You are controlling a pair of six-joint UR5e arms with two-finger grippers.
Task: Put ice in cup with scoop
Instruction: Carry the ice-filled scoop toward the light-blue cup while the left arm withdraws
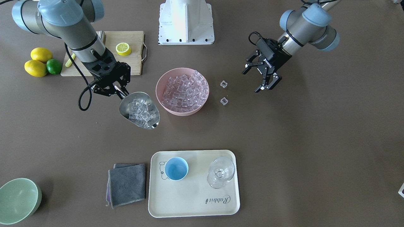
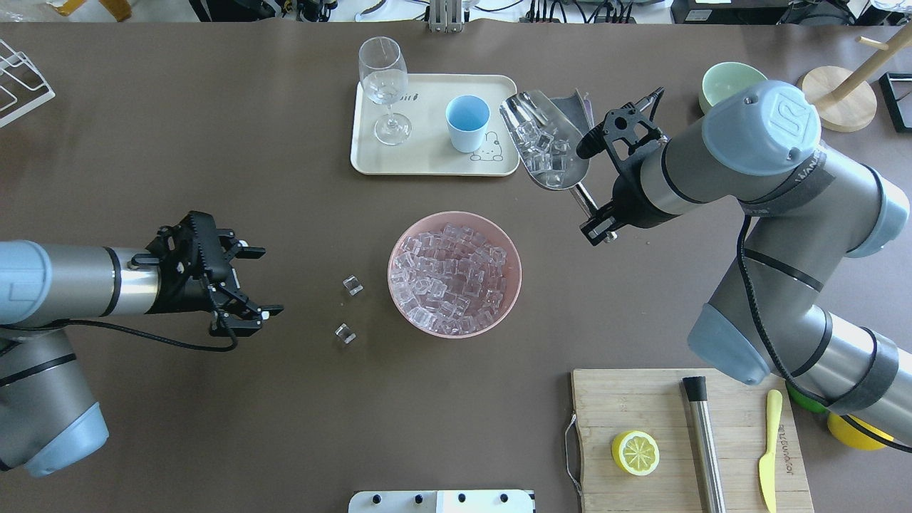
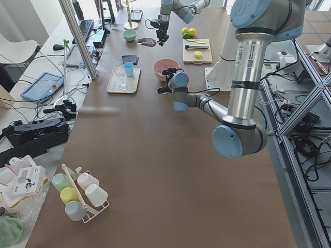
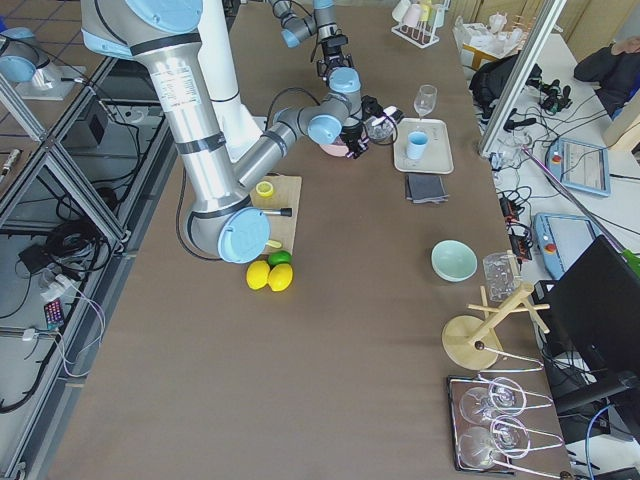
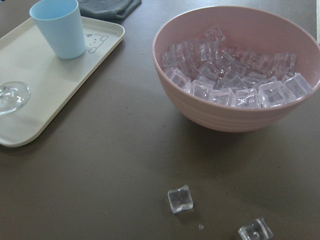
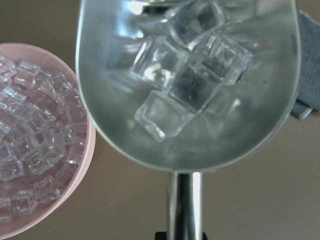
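My right gripper (image 1: pixel 117 89) is shut on the thin handle of the steel scoop (image 1: pixel 140 110), which it holds in the air beside the pink bowl (image 1: pixel 183 112). The scoop (image 6: pixel 190 85) carries several clear ice cubes (image 6: pixel 187 75). The pink bowl (image 2: pixel 390 274) is full of ice (image 2: pixel 452 278). The light-blue cup (image 1: pixel 176 168) stands upright and empty on the cream tray (image 1: pixel 195 201), apart from the scoop (image 2: pixel 545 139). My left gripper (image 1: pixel 259 80) is open and empty, near two loose ice cubes (image 1: pixel 223 84).
A clear wine glass (image 1: pixel 221 171) stands on the tray next to the cup. A grey cloth (image 1: pixel 126 184) lies beside the tray. A pale green bowl (image 1: pixel 17 200) sits near the table edge. A cutting board (image 2: pixel 641 406) holds a lemon half, steel cylinder and yellow knife.
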